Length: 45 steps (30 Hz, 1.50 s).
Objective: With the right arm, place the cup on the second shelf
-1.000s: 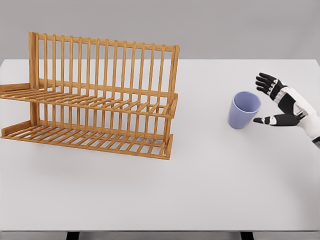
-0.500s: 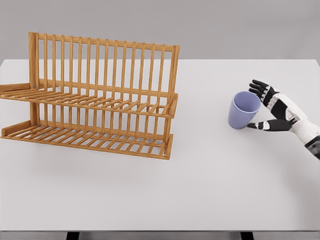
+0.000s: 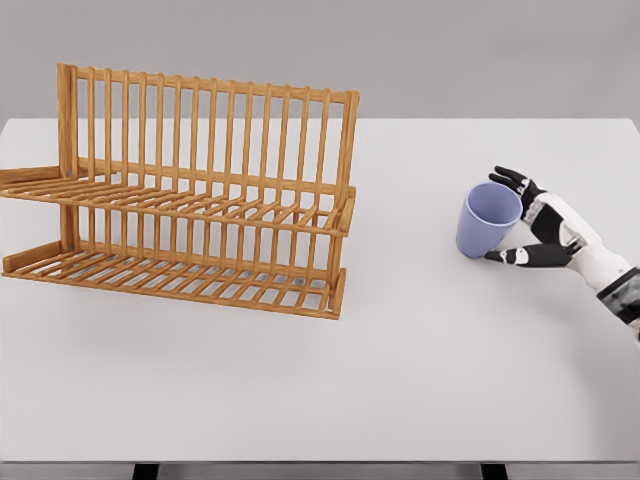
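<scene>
Head view, looking down on a flat white bench [image 3: 400, 380] against a plain grey backdrop.

Left half: a two-tier slatted wooden dish rack [image 3: 190, 190], honey-brown, standing upright on the bench with a tall back of vertical dowels and two shelves of parallel slats. Upper shelf [image 3: 170, 200] running from the left picture edge to the rack's right post; lower shelf [image 3: 180, 275] just above the bench surface, nearer the camera. Nothing resting on either shelf.

Right half: a pale lilac-blue handleless plastic cup [image 3: 488, 220], standing on the bench well apart from the rack, mouth up and leaning slightly towards the right. Not on any shelf.

Right hand [image 3: 530, 225], white with black fingers, entering from the right picture edge and set just beside the cup on its right. Dark fingers [image 3: 510, 180] spread and curving round the far side of the rim; thumb [image 3: 505, 257] reaching in low along the near right side of the cup's base. Cup sitting between thumb and fingers, fingers opened wide rather than clamped; cannot tell whether the tips actually press on the cup wall or only lie against it. White forearm with a dark cuff [image 3: 620, 295] trailing off towards the lower right.

Two dark bench legs visible at the bottom edge.
</scene>
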{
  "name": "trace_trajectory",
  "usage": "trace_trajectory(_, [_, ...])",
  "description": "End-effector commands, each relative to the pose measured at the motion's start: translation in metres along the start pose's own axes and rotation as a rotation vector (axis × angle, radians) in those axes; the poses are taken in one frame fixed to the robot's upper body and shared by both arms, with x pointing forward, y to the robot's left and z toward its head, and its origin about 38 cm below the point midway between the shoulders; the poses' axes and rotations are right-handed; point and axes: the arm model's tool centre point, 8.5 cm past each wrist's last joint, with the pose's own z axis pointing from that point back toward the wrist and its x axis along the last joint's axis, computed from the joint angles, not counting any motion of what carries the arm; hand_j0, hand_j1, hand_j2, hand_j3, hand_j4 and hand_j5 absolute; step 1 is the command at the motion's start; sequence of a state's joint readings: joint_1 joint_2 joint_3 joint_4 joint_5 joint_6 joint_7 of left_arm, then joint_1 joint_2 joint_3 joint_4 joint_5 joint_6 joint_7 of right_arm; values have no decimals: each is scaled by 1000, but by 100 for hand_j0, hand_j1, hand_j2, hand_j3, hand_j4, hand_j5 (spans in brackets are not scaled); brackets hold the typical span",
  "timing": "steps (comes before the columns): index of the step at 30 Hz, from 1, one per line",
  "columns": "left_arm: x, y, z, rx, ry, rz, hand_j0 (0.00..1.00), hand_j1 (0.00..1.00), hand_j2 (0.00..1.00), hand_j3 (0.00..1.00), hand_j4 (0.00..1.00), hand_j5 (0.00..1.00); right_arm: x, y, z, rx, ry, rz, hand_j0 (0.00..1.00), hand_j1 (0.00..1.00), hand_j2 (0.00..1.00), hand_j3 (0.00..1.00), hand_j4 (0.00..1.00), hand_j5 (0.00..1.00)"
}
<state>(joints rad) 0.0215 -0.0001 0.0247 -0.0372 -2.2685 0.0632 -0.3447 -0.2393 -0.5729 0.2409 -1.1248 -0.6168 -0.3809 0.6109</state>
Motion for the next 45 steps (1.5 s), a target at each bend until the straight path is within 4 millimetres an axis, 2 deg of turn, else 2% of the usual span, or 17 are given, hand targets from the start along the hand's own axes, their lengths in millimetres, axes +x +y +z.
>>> trace_trajectory(1, [0, 0, 0, -1, 1, 0, 100, 100, 100, 100, 100, 100, 0, 0, 0, -2, -4, -7, 100, 100, 100, 100, 100, 100])
trace_trajectory(31, [0, 0, 0, -1, 0, -1, 100, 100, 100, 100, 100, 100, -2, 5, -8, 2, -9, -16, 100, 100, 100, 100, 100, 100])
trace_trajectory(33, [0, 0, 0, -1, 1, 0, 100, 100, 100, 100, 100, 100, -2, 6, -9, 6, -8, -16, 87, 87, 87, 87, 87, 87])
trace_trajectory(36, [0, 0, 0, -1, 1, 0, 100, 100, 100, 100, 100, 100, -3, 5, -8, 5, -6, -17, 76, 76, 76, 76, 76, 76])
trace_trajectory(40, [0, 0, 0, -1, 1, 0, 100, 100, 100, 100, 100, 100, -2, 5, -8, 5, -4, -14, 71, 71, 71, 71, 71, 71])
trace_trajectory(45, [0, 0, 0, -1, 0, -1, 100, 100, 100, 100, 100, 100, 4, 3, -11, 8, -21, -3, 70, 70, 70, 70, 70, 70])
